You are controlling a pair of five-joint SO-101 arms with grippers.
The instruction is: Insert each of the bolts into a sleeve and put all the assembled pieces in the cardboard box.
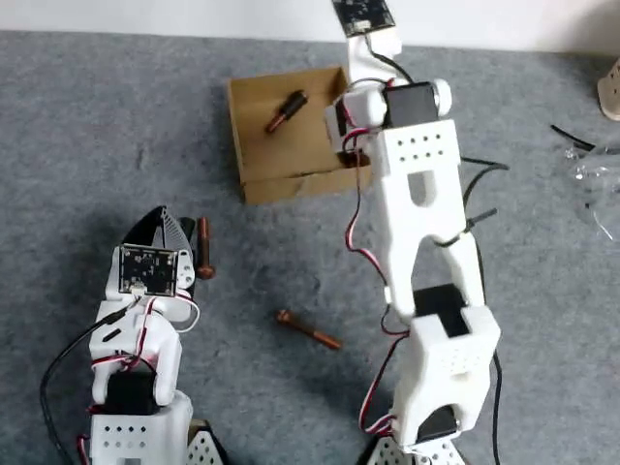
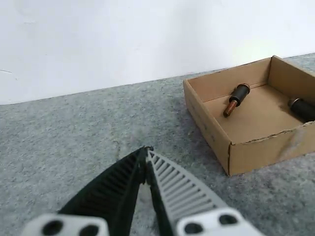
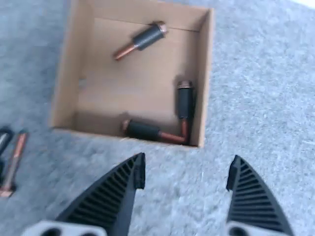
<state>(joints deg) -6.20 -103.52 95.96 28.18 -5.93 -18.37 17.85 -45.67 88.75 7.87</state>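
Note:
The cardboard box stands at the back of the grey carpet. Three bolts in black sleeves lie inside it: one near the far wall, one along a side wall, and one against the near wall. My right gripper hangs open and empty just outside the box's near wall. A bare copper bolt lies right beside my left gripper, which is shut on nothing and well above the carpet. A second bare bolt lies between the two arms.
The right arm stretches across the carpet and covers the box's right corner. Clear plastic and a black wire lie at the far right. A white wall rises behind the carpet.

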